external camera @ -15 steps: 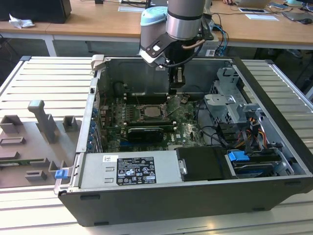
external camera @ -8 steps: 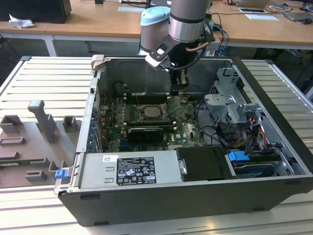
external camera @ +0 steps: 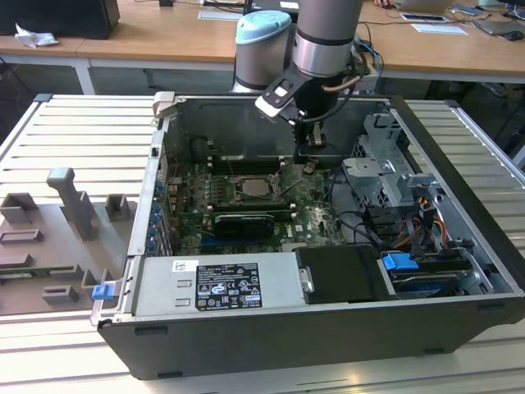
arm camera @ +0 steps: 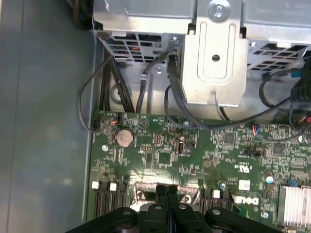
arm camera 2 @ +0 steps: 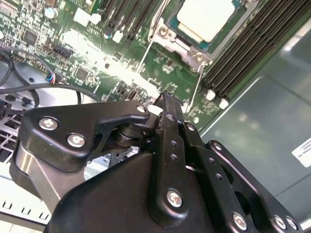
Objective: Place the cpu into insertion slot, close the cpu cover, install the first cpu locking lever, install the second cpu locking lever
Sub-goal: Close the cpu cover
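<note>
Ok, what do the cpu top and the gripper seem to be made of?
The cpu: top looks like bare metal, pale silvery-beige with a dull sheen under the light. The gripper: matte black, probably coated metal, though hard plastic can't be ruled out; silvery screw heads join its links.

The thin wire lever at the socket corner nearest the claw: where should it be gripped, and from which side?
The lever is a slim straight rod running out from the socket corner, with memory slots close beside it. Probably best: its free end, away from the socket, with the claw coming from above and closing across the wire.
</note>
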Robot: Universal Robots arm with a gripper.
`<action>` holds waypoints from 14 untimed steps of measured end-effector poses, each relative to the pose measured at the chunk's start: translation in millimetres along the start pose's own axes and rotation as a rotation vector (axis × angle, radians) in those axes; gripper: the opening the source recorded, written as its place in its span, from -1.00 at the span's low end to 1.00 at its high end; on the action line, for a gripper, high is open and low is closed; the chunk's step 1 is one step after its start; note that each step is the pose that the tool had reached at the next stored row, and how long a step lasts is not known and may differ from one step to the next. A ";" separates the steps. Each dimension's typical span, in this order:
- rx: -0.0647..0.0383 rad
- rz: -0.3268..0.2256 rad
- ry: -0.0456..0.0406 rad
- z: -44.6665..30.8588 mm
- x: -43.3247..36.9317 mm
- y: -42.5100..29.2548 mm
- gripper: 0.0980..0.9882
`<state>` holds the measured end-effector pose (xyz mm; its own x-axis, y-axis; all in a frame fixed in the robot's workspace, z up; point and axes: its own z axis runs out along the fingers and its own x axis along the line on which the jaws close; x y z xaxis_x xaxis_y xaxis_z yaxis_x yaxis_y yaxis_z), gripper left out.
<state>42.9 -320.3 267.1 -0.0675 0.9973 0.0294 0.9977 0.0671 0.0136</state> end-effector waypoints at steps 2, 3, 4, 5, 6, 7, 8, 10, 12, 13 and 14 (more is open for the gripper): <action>0.000 0.000 -0.0002 0.9 -0.1 1.9 -0.98; 0.000 0.000 -0.0004 1.3 -0.2 3.1 -0.98; 0.000 0.000 -0.0004 1.7 -0.3 4.3 -0.98; 0.000 0.000 -0.0006 2.3 -0.4 6.4 -0.98; 0.000 0.000 -0.0006 2.6 -0.5 8.0 -0.98; 0.000 0.000 -0.0005 2.9 -0.5 9.5 -0.98; 0.000 0.000 -0.0006 3.2 -0.5 11.7 -0.98; 0.000 0.000 -0.0011 4.0 -0.4 15.7 -0.98; 0.000 0.000 -0.0020 7.1 -0.6 19.3 -0.98; 0.000 0.000 -0.0020 9.0 -0.7 19.9 -0.98; 0.000 0.000 -0.0021 12.6 -0.9 21.0 -0.98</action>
<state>64.1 -319.4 254.8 -0.0674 0.9974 0.0272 0.9977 0.0671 0.0133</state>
